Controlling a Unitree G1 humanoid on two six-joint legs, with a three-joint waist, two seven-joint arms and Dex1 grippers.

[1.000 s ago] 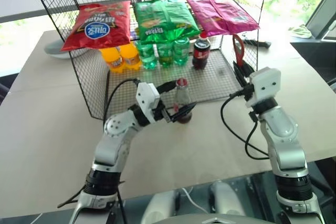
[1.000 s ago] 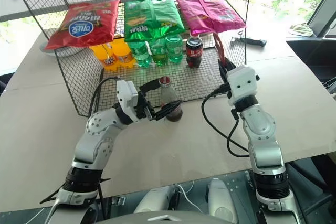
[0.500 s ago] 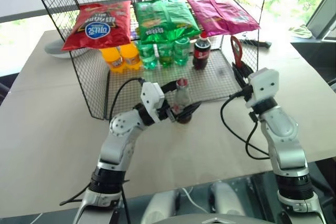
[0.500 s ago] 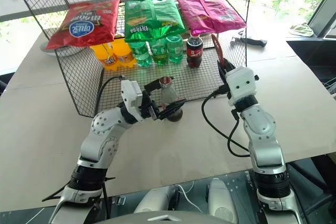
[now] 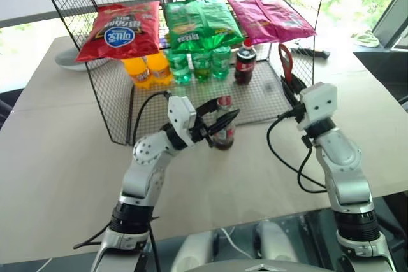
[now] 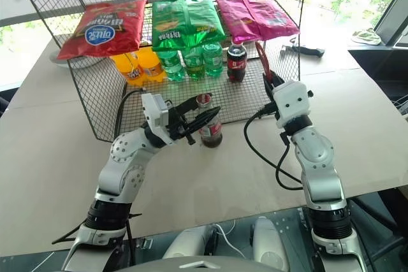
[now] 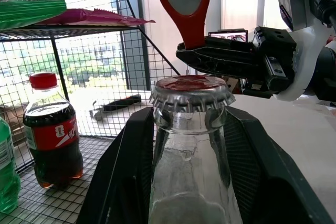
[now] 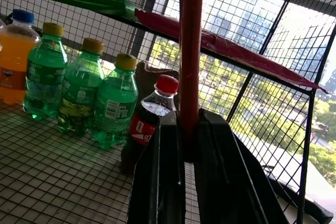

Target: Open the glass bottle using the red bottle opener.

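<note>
Left eye view: left gripper (image 5: 215, 125) reaches in from the robot's left at mid-counter, its two black fingers set either side of the small slim clear glass bottle (image 5: 223, 127) with dark drink and red label. Bottle stands upright on the pale counter (image 5: 57, 151), just in front of the wire mesh rack (image 5: 115, 93). Left wrist view has the neck sitting between the fingers with the crimped silver crown cap (image 7: 191, 92) on and clear above them. Fingers bracket the neck closely; cannot tell whether they are pressing the glass yet.

Right of the bottle and slightly further back, right gripper (image 5: 291, 84) is clamped on the handle of the flat red bottle opener (image 5: 285, 60). Right wrist view: red shaft pinched tight between the two fingers, rising straight up out of them. Opener's long axis is near upright, looped head at top, above cap height.

Key relation: cap lies to the left of the opener head and lower, the two apart. Bottle axis vertical, opener axis also near vertical. Judgement: the opener must travel leftward and tip its head over to hook the cap rim; right arm does that work, left arm only steadies.

Beyond: small plastic soda bottles and a fatter dark cola bottle (image 5: 243, 62) on the rack floor, chip bags on the shelf above.
</note>
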